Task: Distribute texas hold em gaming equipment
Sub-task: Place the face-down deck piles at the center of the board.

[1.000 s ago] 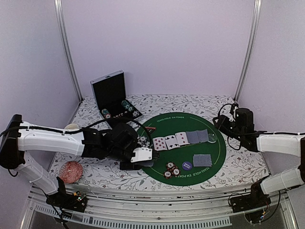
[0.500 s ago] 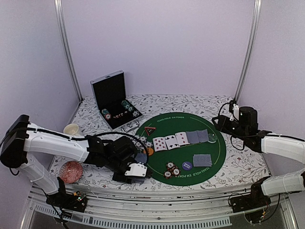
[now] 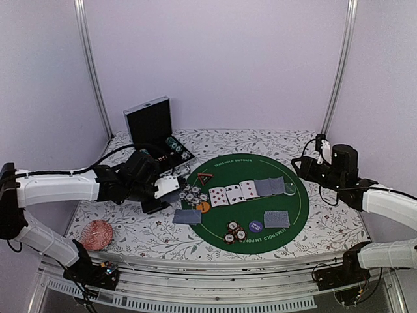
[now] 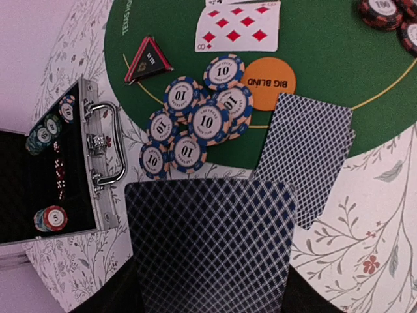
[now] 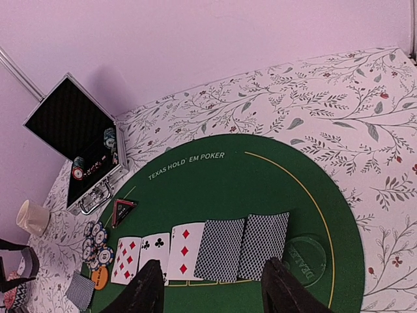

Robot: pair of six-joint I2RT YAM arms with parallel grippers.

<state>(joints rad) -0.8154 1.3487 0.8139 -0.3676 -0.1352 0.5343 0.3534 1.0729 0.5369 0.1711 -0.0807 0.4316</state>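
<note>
Playing cards show the change: a face-down pair (image 3: 187,216) now lies uncovered at the 8 o'clock rim of the green mat (image 3: 296,214), partly on the floral cloth. It sits just beside the orange big-blind button (image 3: 203,207) and the scattered chips (image 3: 191,193). A second ago the left arm hung over that spot. That arm has since swung away toward 10 o'clock, near the open case (image 3: 156,140). The left gripper (image 4: 208,297) keeps the rest of the deck (image 4: 208,241) pinched between its fingers. The right gripper (image 5: 215,293) hovers at the mat's 3 o'clock with its jaws apart and nothing in them. Another pair (image 3: 276,219) lies at 5 o'clock, so two hands look dealt; more seats probably come next.
</note>
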